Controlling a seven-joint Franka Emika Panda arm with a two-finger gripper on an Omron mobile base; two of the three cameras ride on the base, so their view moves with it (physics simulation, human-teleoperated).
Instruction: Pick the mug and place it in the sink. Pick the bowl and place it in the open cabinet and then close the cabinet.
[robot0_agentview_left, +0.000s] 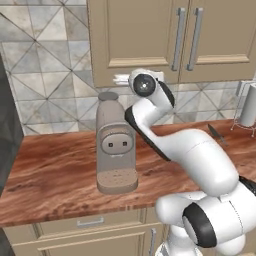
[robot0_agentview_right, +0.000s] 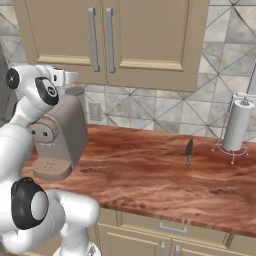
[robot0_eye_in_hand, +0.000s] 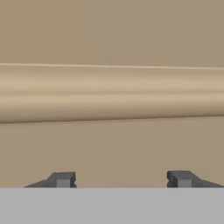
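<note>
Up close in the hand view, end effector fingertips spread before cabinet panelling.

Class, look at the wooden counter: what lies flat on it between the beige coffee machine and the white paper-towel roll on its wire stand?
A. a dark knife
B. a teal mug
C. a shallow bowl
A: a dark knife lies on the wooden counter between coffee machine and paper-towel roll.
</note>
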